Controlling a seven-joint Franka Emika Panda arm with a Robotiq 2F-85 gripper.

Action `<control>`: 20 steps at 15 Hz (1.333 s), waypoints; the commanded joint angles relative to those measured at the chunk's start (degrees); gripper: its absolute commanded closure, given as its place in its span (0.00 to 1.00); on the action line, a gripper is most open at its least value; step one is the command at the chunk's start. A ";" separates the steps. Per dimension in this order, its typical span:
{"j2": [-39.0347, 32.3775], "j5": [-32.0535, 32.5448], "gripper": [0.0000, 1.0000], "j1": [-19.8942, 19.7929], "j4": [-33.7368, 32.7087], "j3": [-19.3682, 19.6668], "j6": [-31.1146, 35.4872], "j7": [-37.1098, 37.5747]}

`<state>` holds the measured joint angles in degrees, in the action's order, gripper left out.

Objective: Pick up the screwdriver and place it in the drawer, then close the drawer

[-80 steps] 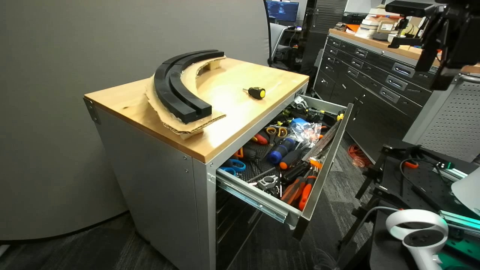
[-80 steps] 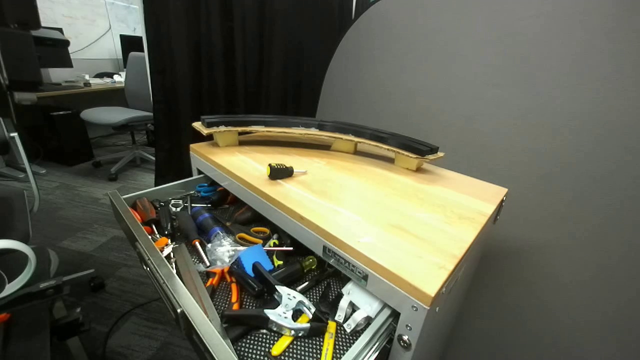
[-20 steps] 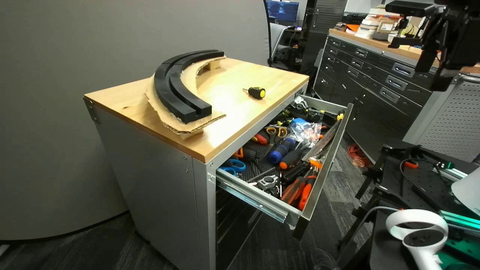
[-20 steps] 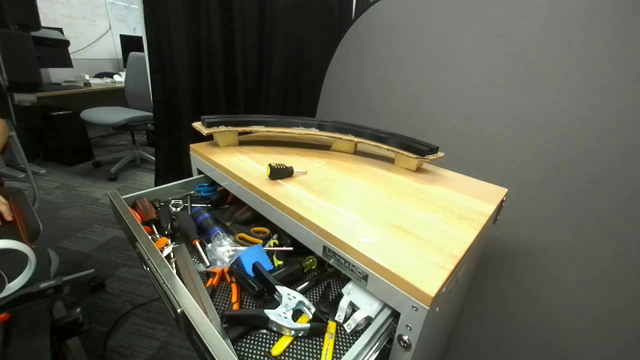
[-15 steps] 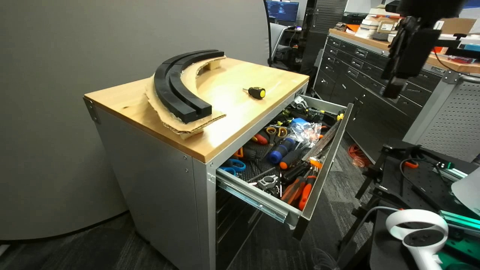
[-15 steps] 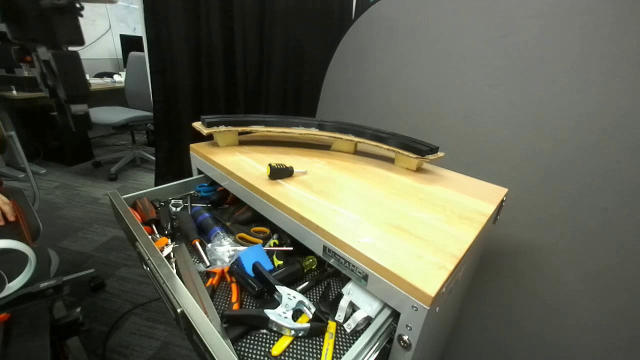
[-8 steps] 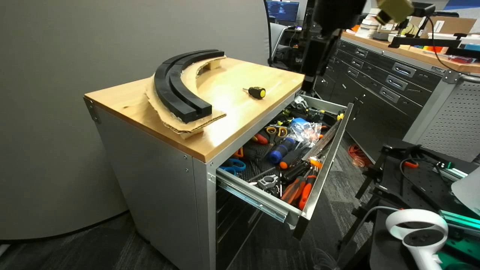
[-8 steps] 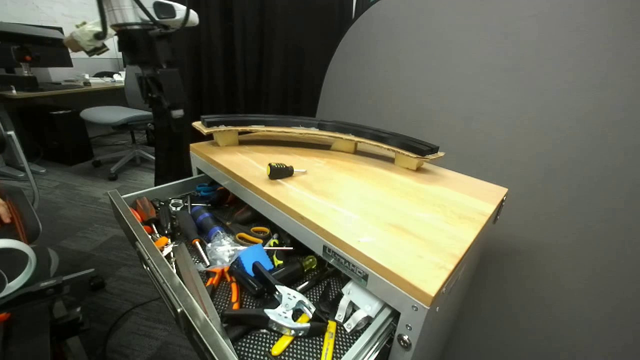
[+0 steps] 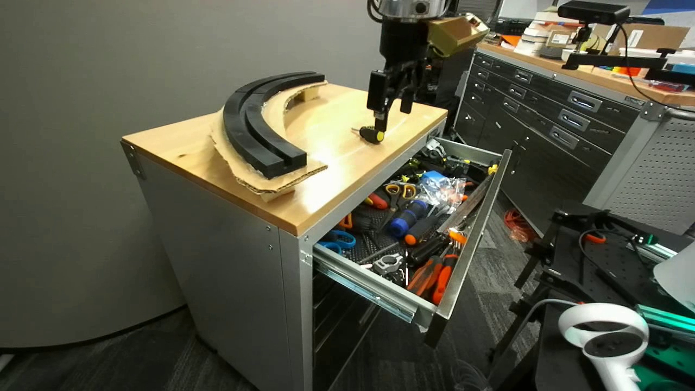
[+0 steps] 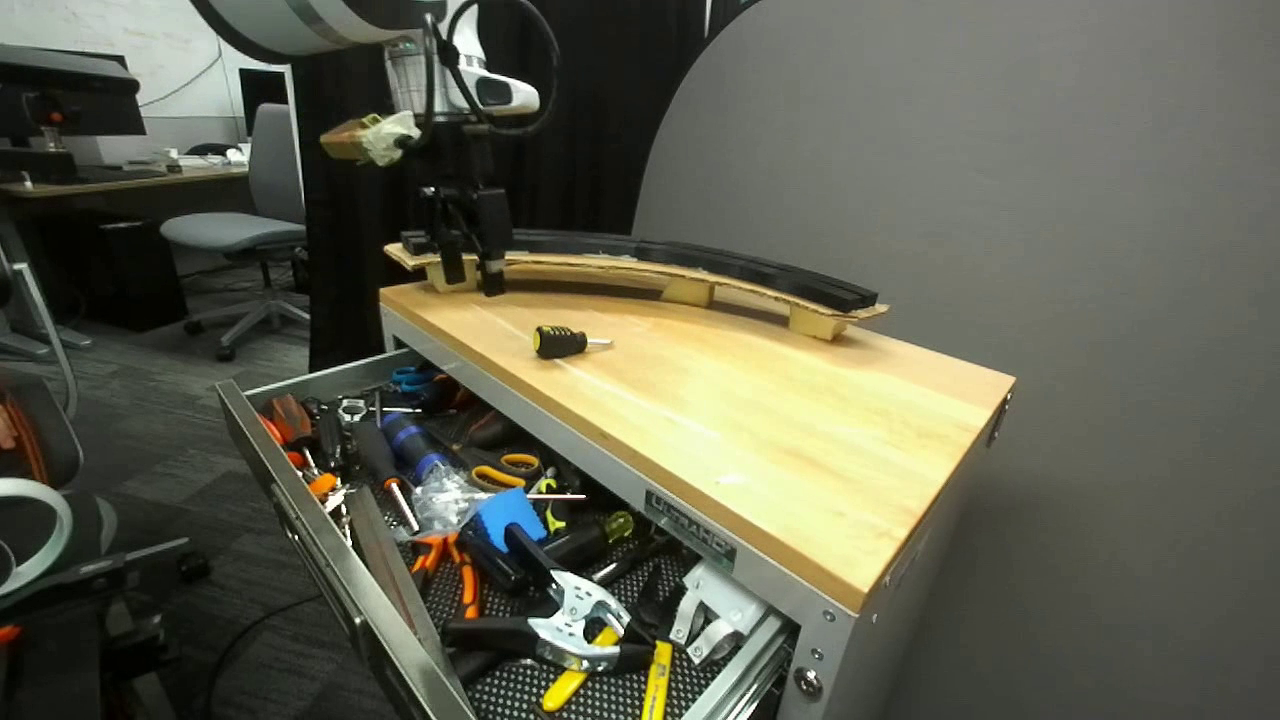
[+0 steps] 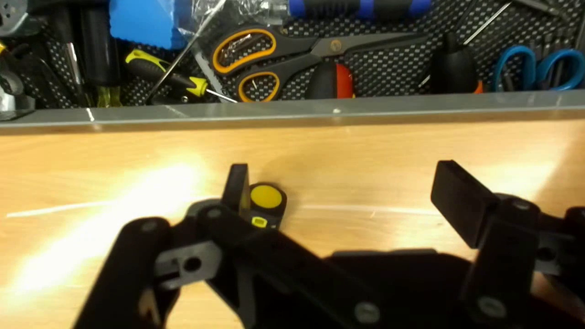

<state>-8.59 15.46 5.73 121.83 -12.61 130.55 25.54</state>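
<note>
The fingers [image 11: 461, 203] are spread wide apart, with nothing held between them, and are poised above the tabletop [image 10: 760, 430]. The screwdriver [image 10: 560, 343] is not yet grasped: in an exterior view it is seen lying on its side on the tabletop, apart from the fingers, and in the wrist view its yellow butt end is shown just beside one of them, most of the rest being hidden. The step in hand is judged to be the lining-up for the grasp, so the pick-up is not done. Farther out, the drawer [image 9: 470, 244] is seen pulled out in both exterior views and crowded with tools [image 9: 408, 218]; no pulling is therefore thought to be needed before the placing. Across the tabletop, the black curved piece [image 9: 234, 125] is not called for by the task. Left to be done, as judged, are the centring of the fingers over the screwdriver, the grasp, the lift, the lowering into the drawer and, last, the closing of the drawer; none of these is shown as completed.
</note>
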 commanded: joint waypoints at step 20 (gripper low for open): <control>-13.64 5.51 0.85 8.61 -12.52 13.06 -1.50 9.29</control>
<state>-23.11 23.65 14.44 108.42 0.85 129.89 34.30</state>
